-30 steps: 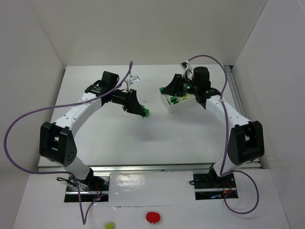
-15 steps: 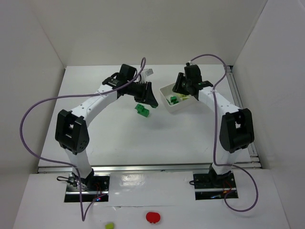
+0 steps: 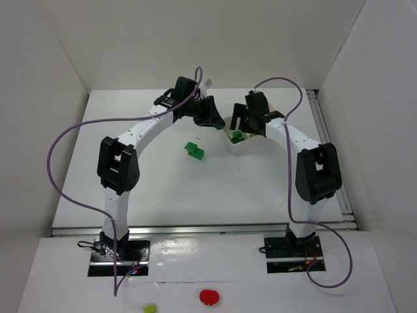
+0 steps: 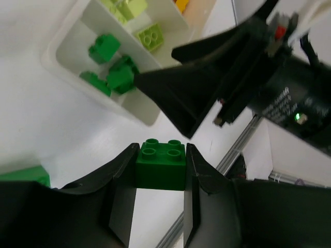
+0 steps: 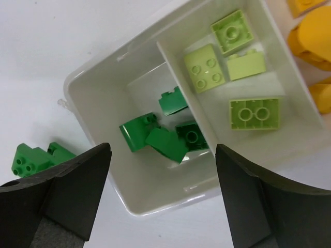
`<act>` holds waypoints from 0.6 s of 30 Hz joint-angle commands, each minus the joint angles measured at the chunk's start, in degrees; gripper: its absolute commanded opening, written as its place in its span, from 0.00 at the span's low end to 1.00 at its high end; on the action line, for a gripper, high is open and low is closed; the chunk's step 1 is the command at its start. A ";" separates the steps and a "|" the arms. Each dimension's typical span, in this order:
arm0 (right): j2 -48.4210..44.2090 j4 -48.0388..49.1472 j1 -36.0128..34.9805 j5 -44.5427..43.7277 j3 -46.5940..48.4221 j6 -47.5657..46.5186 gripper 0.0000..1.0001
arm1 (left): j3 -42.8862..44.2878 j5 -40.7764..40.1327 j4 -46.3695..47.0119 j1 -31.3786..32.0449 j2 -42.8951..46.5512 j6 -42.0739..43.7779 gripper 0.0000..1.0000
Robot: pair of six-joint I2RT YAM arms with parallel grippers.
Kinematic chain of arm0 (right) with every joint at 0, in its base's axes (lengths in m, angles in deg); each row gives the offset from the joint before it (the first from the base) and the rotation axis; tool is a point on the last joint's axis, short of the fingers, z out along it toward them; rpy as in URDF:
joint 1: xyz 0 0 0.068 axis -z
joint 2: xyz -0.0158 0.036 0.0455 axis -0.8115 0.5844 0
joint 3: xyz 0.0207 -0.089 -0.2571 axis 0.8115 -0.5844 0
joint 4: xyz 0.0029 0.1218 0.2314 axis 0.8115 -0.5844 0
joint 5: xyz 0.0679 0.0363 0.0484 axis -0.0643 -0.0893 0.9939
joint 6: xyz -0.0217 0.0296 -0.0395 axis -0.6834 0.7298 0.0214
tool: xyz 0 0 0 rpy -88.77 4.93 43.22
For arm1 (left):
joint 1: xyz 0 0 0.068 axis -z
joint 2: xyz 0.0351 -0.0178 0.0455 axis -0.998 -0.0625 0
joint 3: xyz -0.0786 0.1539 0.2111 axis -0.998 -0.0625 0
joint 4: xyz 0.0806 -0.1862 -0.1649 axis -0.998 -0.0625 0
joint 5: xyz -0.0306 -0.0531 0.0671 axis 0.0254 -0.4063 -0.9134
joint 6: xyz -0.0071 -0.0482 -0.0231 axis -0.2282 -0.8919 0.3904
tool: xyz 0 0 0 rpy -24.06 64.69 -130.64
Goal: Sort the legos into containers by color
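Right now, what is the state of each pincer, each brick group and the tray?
Left pincer: shut on dark green brick
Right pincer: open, holding nothing
White tray: upright, partly filled
Loose green bricks: on table, outside tray
Lime bricks: inside tray, own compartment

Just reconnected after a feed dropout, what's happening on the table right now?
The left gripper is clamped on a dark green brick near the white tray. The right gripper hovers over the tray, jaws open and empty. Green bricks and lime bricks sit in separate compartments; a loose green lego lies on the table.
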 commanded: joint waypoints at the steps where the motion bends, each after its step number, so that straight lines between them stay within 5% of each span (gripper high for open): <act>1: -6.44 -1.02 -0.37 -7.49 0.47 0.70 0.89 | 5.47 0.31 2.84 0.74 -3.90 -2.57 0.00; 11: -19.01 -2.78 1.73 -15.50 -5.78 1.41 0.87 | 16.37 -0.31 2.84 2.32 -14.44 -5.03 0.00; 15: -24.72 -4.79 4.19 -16.58 -8.33 1.41 0.87 | 22.17 -1.54 0.12 3.55 -19.54 -5.03 0.33; 16: -26.47 -5.50 4.20 -16.58 -8.94 1.41 0.87 | 22.79 -2.06 0.11 3.55 -20.25 -5.03 0.51; 18: -27.89 -7.43 4.72 -16.58 -8.95 0.88 0.87 | 22.79 -2.07 -0.41 3.55 -20.87 -5.03 0.67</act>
